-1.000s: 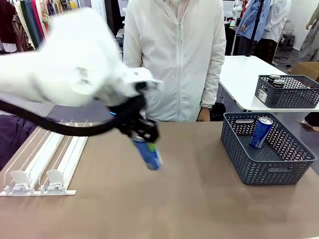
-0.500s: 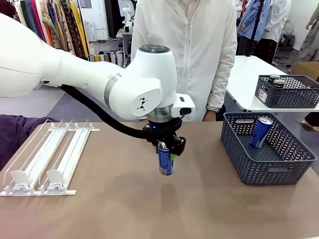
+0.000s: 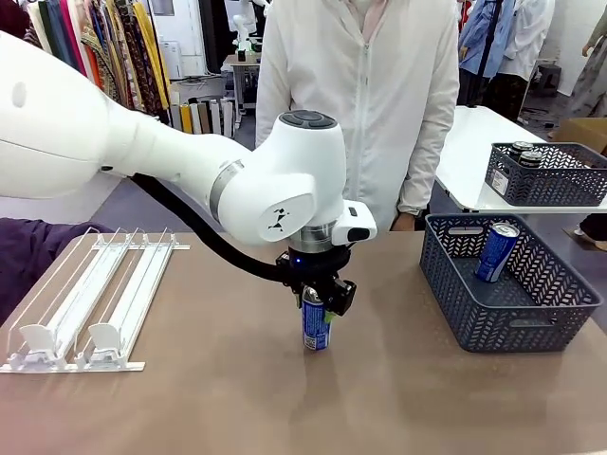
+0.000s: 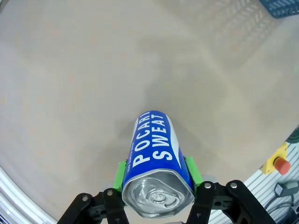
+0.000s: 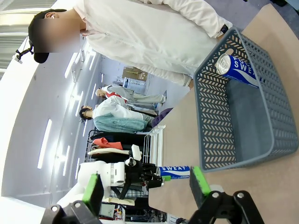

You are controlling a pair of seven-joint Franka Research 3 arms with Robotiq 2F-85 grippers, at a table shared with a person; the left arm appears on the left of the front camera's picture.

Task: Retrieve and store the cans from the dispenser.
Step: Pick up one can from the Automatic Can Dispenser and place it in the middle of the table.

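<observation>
blue can held upright at mid-table in our left gripper

the pocari sweat can sits between our green pads, clamped near its top, base at the table; our right gripper stands wide, nothing between; another blue can leans in the near basket; the dispenser lies well apart

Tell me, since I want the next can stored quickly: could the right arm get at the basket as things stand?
Probably yes. The right pincer stands open beside the basket, with bare table between; the left pincer holds its can mid-table, well clear.
</observation>
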